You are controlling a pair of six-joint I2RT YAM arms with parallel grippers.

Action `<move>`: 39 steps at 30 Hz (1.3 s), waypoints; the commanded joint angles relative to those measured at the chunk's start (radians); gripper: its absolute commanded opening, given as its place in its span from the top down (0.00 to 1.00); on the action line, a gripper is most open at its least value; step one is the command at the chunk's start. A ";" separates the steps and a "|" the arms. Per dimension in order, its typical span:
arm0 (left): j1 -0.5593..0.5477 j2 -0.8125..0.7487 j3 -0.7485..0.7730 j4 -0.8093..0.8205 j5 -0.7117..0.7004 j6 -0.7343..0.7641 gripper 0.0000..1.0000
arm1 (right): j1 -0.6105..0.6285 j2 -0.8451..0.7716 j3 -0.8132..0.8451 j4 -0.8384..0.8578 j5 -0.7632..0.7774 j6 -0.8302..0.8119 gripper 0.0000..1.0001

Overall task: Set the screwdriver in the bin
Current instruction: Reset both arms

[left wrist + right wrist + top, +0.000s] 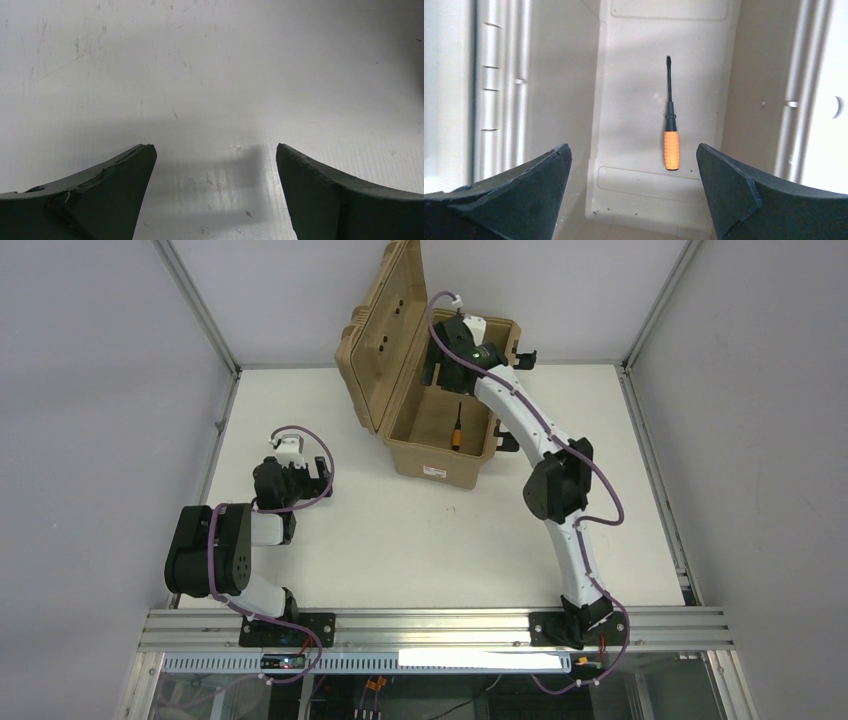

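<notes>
Top external view: slim orange-handled, black-shafted screwdriver (pixel 458 430) is lying inside open tan plastic bin (pixel 462 473); its white front label (pixel 434 471) is unreadable. Right tool (pixel 633 147) is hovering spread above; left tool (pixel 214 146) is gaping over white counter (pixel 400 540).

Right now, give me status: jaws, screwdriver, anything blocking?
Left gripper and right gripper: jaws open, empty. Screwdriver flat on bin floor. Nothing in the way.

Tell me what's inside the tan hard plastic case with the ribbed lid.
Only the small orange-handled screwdriver with a thin black shaft, lying flat on the floor of the case. The open right gripper above it leaves the near left floor corner visible in the wrist view.
</notes>
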 commanded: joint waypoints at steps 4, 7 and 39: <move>-0.002 -0.020 0.009 0.031 -0.004 0.010 0.01 | 0.013 -0.171 0.107 -0.024 0.052 -0.064 0.01; -0.002 -0.020 0.010 0.031 -0.005 0.010 0.01 | 0.021 -0.200 0.132 -0.023 0.059 -0.088 0.01; -0.002 -0.020 0.009 0.031 -0.005 0.010 0.01 | -0.431 -0.775 -0.425 0.170 -0.408 -0.475 0.01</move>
